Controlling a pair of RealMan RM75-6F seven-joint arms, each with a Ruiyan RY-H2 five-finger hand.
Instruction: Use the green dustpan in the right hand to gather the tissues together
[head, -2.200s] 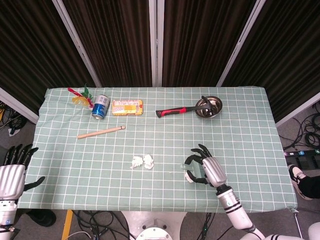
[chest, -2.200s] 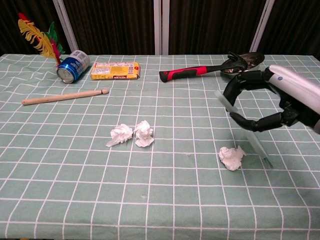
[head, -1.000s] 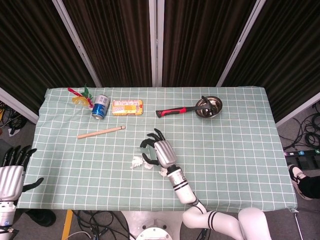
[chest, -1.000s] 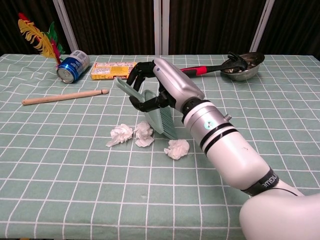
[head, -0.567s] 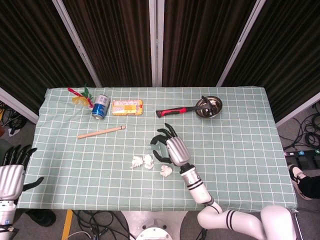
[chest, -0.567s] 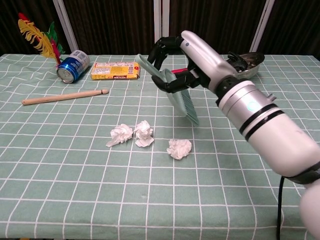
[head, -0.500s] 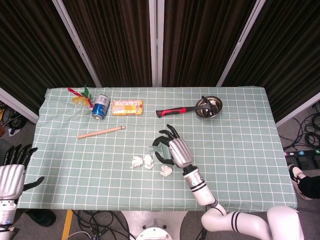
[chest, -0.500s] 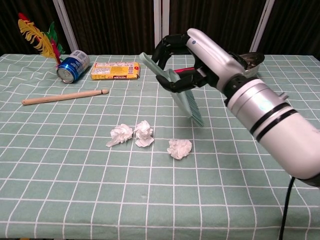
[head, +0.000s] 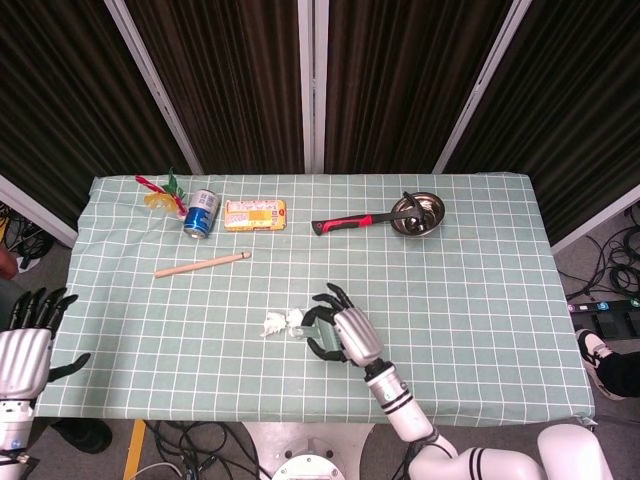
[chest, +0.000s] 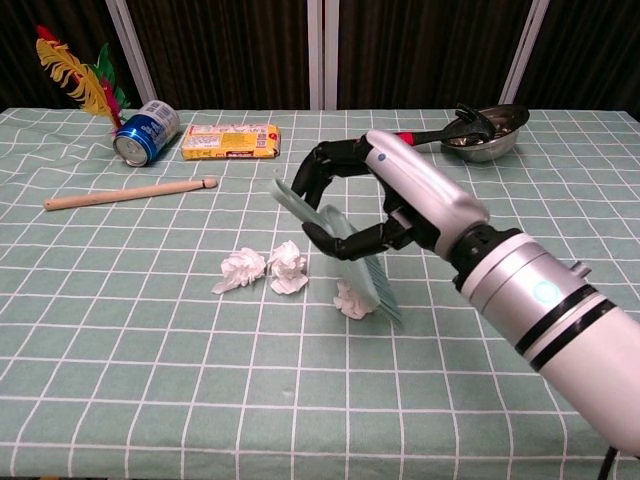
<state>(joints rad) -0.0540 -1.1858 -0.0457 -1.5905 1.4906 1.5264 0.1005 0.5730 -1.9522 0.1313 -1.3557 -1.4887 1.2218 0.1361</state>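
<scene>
My right hand grips the pale green dustpan, tilted with its edge down at the table. One crumpled tissue lies against the dustpan's left side, partly hidden by it. Two more tissues sit side by side just to its left. In the head view the right hand is just right of the pair of tissues and covers the third. My left hand hangs open beyond the table's left edge.
Along the far side lie a feather toy, a blue can on its side, a yellow packet, a red-handled hammer and a metal bowl. A wooden stick lies left of centre.
My right hand, after lifting the dustpan clear, has brought it down and nearer, setting its edge against the right side of the lone tissue. The left hand stays put.
</scene>
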